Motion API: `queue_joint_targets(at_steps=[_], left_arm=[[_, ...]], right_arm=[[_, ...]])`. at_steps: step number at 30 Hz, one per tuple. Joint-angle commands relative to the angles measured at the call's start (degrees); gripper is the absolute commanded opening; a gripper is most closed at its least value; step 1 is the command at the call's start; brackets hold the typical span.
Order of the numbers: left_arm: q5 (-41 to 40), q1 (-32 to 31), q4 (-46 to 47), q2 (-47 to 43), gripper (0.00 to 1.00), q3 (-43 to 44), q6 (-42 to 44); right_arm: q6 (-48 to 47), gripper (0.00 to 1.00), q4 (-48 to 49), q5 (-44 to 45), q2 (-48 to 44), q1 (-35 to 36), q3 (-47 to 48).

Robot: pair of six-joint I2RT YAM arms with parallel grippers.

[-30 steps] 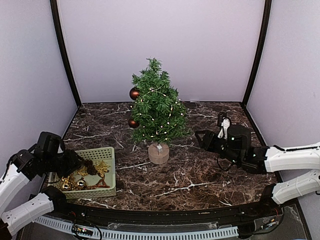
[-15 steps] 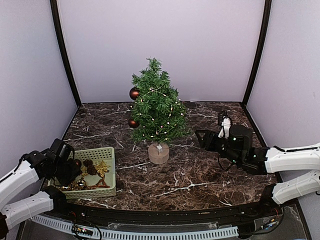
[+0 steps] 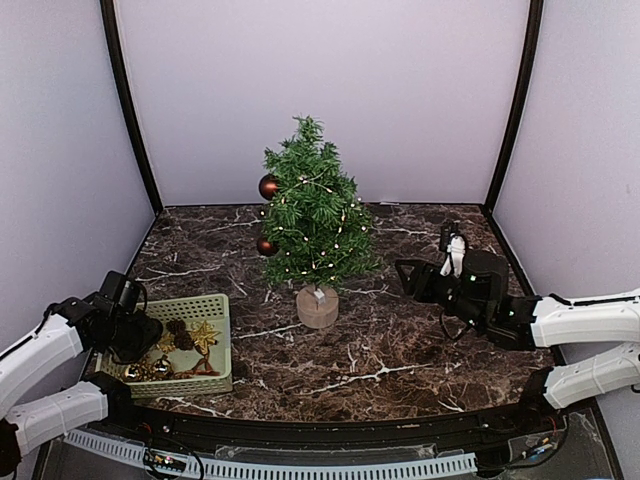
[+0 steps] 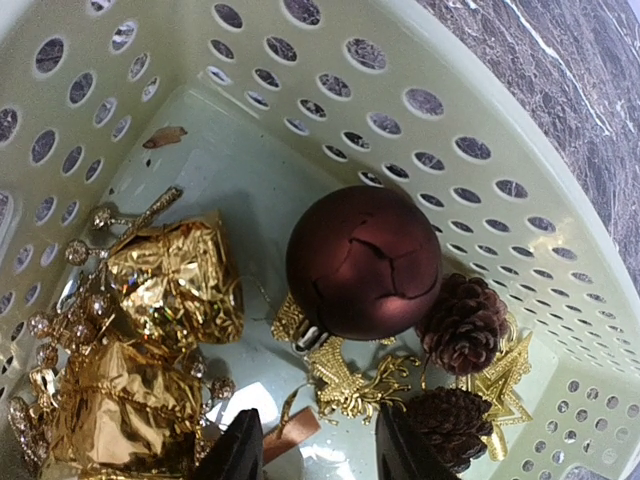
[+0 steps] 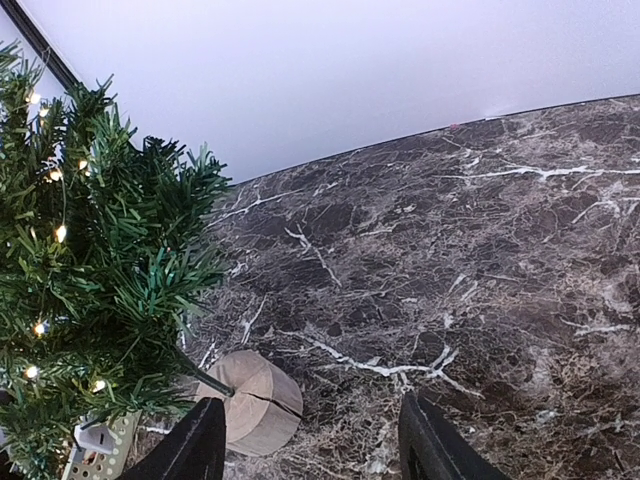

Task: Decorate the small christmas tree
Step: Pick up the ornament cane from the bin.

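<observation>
Here, left fingers [image 4: 243,450] hang open over the basket [image 4: 480,200], right fingers [image 5: 195,445] open facing the tree [image 5: 90,270].

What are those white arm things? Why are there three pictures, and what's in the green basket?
Those are two robot arms, each ending in a two-finger pincher called a gripper. One picture looks down from above. The other two come from small cameras on the arms' wrists.

On the dark marble table stands a small christmas tree with tiny lights and two red balls on it. Beside it sits a green basket.

The left gripper hangs open over the basket, above a dark red ball, gold bells, pine cones and a gold star. The right gripper is open near the tree. Neither seems to hold anything.
</observation>
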Motion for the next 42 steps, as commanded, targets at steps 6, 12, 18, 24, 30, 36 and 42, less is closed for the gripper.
queue_joint_targets(at_steps=[6,12,18,24,30,36,42], left_arm=[[2.64,4.22,4.85,2.67,0.33,-3.67,4.16],[3.51,5.32,6.10,2.39,0.22,-5.50,4.38],[3.52,6.92,7.37,1.55,0.15,-6.56,5.35],[4.46,7.27,7.54,1.04,0.00,-4.35,7.02],[2.87,7.23,3.30,-0.58,0.00,2.63,9.49],[3.82,7.23,-0.20,-0.70,0.00,8.29,11.53],[5.36,7.27,-3.20,-0.86,0.00,13.73,14.72]], right_arm=[[0.47,0.59,2.32,-0.24,0.17,-0.82,-0.19],[1.03,0.59,2.32,-0.30,0.43,-0.98,-0.31],[1.30,0.59,2.35,-0.59,0.48,-1.06,-0.27],[1.64,0.59,2.32,-0.50,0.13,-1.05,-0.52],[1.62,0.59,2.39,-0.60,0.29,-1.07,-0.21],[1.72,0.59,2.45,-0.92,0.83,-1.07,0.21],[1.35,0.59,1.82,-1.26,0.72,-1.07,0.76]])
